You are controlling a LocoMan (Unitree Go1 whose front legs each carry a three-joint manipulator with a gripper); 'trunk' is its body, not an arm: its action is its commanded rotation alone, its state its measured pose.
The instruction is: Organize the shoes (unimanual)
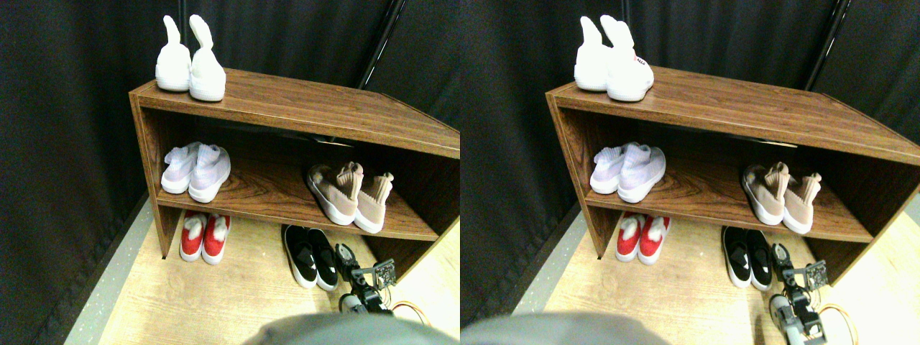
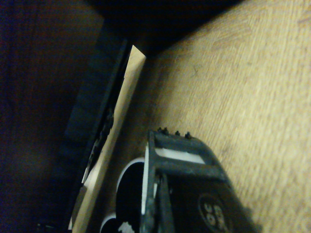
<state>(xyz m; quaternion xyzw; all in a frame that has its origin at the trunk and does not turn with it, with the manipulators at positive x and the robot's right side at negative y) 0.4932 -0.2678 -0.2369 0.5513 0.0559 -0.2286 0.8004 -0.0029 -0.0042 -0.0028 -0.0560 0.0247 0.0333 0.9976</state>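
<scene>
shoes [image 1: 350,195]: beige-tan knit sock sneakers, ribbed collars, thick white soles
pose: side by side, upright, toes toward 7 o'clock
place: middle shelf, right end

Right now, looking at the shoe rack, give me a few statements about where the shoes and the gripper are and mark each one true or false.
1. The beige-tan shoes sit on the rack's middle shelf. True.
2. The white high-collared pair stands on the floor. False: it is on the top board.
3. The right gripper is low, beside the black shoes. True.
4. The red shoes share a shelf with the lilac-white pair. False: they are on the floor below.
</scene>
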